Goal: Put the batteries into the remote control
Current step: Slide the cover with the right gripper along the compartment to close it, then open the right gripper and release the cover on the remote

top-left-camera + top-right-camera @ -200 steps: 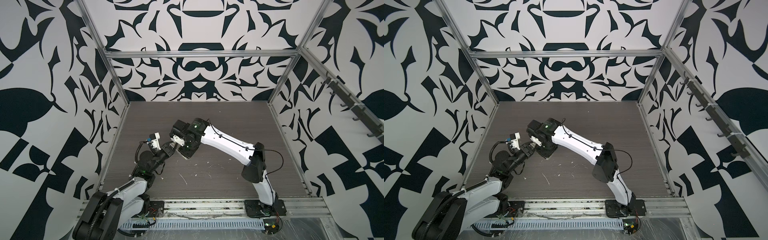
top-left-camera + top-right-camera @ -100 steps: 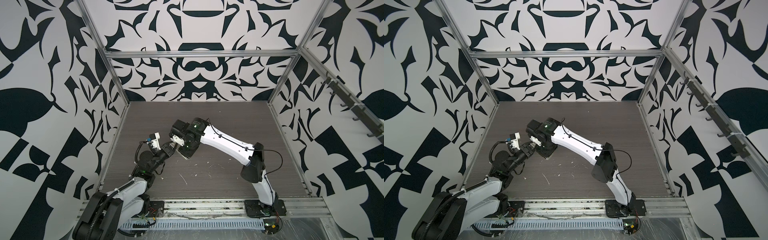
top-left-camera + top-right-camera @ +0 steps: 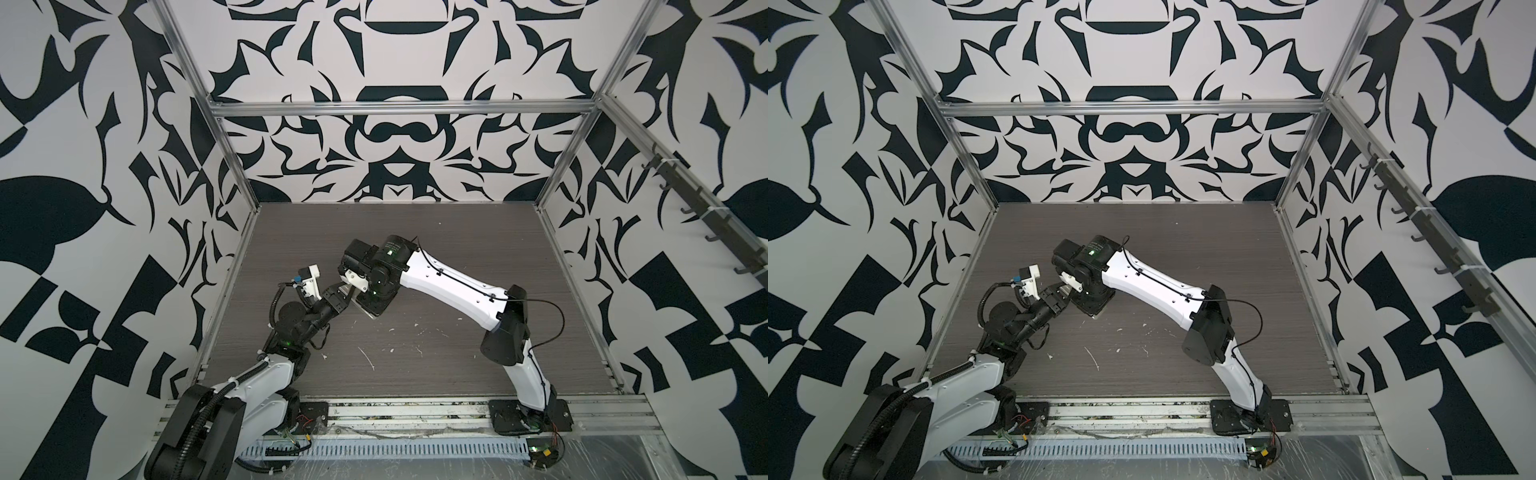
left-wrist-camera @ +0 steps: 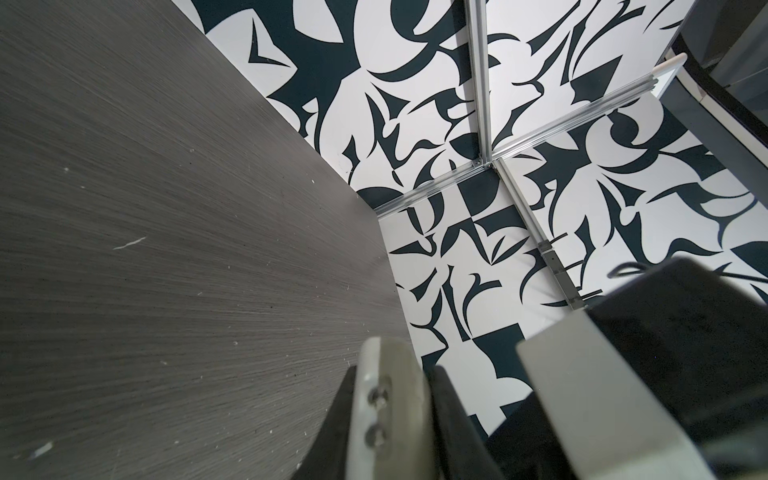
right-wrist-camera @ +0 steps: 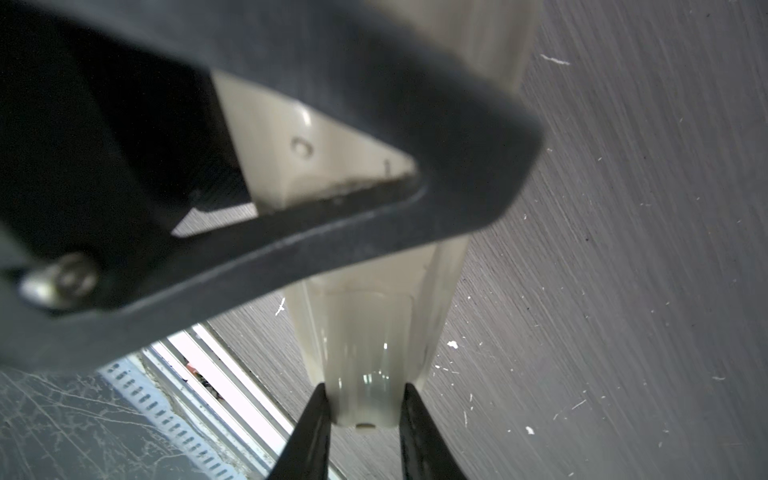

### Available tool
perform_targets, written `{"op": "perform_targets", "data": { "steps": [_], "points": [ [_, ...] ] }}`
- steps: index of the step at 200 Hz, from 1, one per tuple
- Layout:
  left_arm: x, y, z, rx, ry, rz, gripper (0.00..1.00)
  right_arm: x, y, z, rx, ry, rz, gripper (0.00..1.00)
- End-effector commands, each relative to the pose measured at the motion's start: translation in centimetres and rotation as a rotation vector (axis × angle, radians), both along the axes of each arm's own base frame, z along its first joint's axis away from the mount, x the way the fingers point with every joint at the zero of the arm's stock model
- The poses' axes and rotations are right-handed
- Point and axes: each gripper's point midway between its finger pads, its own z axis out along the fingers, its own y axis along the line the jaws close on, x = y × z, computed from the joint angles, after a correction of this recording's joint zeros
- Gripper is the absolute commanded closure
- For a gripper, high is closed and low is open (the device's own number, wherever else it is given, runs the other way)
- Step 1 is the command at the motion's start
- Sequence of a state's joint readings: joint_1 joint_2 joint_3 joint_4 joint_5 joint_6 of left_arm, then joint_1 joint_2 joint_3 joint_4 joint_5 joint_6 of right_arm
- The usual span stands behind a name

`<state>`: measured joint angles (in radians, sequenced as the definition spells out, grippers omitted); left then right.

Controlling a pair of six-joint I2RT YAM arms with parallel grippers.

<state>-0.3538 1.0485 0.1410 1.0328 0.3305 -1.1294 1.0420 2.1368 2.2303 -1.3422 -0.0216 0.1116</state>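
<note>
The right tool (image 5: pixel 365 415) has its two thin black fingertips (image 5: pixel 316 419) pressed against the two long edges of the remote control (image 5: pixel 374 307), right at its near end, so it is pinching the handset across its width. From there the remote's long axis runs straight away from that tool towards the left tool (image 3: pixel 340 291). The left tool's dark frame crosses over the beige back further along. It is pressed together, and from the right wrist view I judge it to be clamped on the remote as well, with a ridged pad against one edge.

So the remote sits between the two tools, out over the left middle of the table (image 3: pixel 436 249). In a top view only a pale corner of it shows under the right wrist. I cannot tell whether any part of it rests on the table.

The handset is turned back-up: cream plastic, a small screw hole, and a glossy rounded hollow (image 5: pixel 365 357) just ahead of the right fingertips. I take that for the battery recess, and nothing shows in it. The batteries appear in no view, so which way they lie from either tool cannot be told. White scraps (image 3: pixel 368 358) are scattered over the table nearer the arm bases.

With both tools on the remote, one would have to let go to fetch a battery.
</note>
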Motion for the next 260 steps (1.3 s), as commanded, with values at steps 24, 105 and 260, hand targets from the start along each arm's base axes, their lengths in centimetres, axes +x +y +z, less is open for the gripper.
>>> {"op": "perform_targets", "data": {
  "steps": [24,105,260],
  "points": [
    [-0.7,-0.2,2.0,-0.035,-0.075,-0.029,1.0,0.9,0.3,1.5,0.04,-0.044,-0.029,0.62],
    [-0.6,-0.2,1.7,-0.027,-0.062,-0.024,1.0,1.0,0.6,2.6,0.077,-0.058,-0.044,0.47],
    [-0.7,0.0,1.6,-0.016,-0.055,-0.015,1.0,0.6,-0.7,4.5,0.124,-0.085,-0.08,0.48]
  ]
}}
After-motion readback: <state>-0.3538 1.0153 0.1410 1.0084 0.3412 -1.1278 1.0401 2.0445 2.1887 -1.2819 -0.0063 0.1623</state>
